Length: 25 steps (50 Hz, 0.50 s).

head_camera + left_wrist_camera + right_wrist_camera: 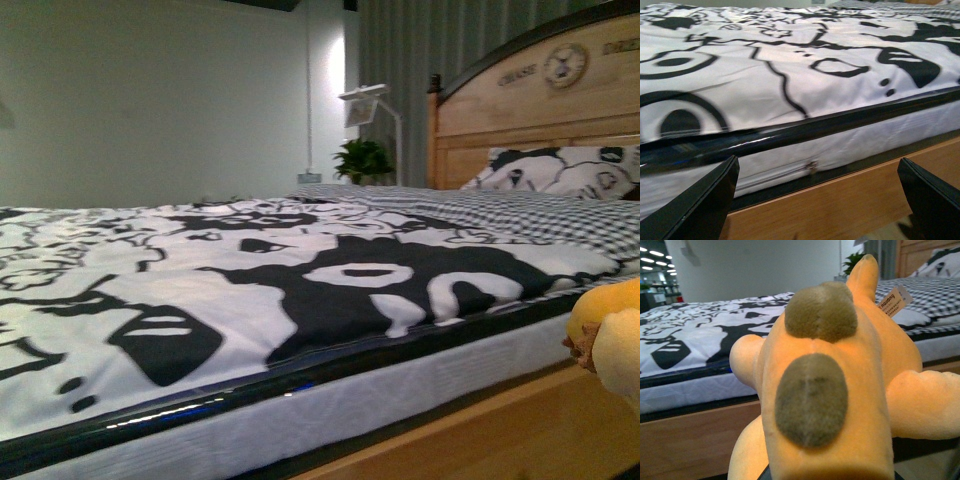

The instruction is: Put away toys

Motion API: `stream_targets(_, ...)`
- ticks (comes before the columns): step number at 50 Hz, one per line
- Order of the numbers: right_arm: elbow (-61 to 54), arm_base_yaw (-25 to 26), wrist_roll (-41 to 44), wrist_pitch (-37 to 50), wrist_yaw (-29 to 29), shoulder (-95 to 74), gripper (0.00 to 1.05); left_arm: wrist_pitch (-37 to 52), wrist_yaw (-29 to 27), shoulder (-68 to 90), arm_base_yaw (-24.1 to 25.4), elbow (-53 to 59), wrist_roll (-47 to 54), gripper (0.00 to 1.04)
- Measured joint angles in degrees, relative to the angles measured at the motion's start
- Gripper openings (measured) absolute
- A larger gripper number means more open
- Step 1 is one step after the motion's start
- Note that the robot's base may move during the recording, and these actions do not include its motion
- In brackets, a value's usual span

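1. Presently the small yellow-orange fuzzy plush animal with olive-brown patches (840, 390) fills the right wrist view. In the front view it shows at the far right, beside the wooden bed rail (480, 430) and below the mattress top.
2. Right tool: fingers hidden beneath the plush. Judged clenched on it, since the toy sits hard against that wrist.
3. Left tool (815, 200): released, black fingers (695, 205) wide apart, empty, facing the bed's black-and-white patterned cover (790, 60).
4. The plush's long axis runs away from the right wrist toward the bed, so the right arm is nearer. No container is in view.
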<state>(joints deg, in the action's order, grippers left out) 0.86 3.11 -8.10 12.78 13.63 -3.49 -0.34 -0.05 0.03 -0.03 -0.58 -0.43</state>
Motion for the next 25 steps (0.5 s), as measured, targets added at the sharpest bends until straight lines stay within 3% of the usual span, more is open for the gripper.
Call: stream_targets(25,0.0,0.0,0.0,0.0,-0.07,0.0,0.08,0.0,0.04,0.0,0.0,0.0,-0.02,0.98)
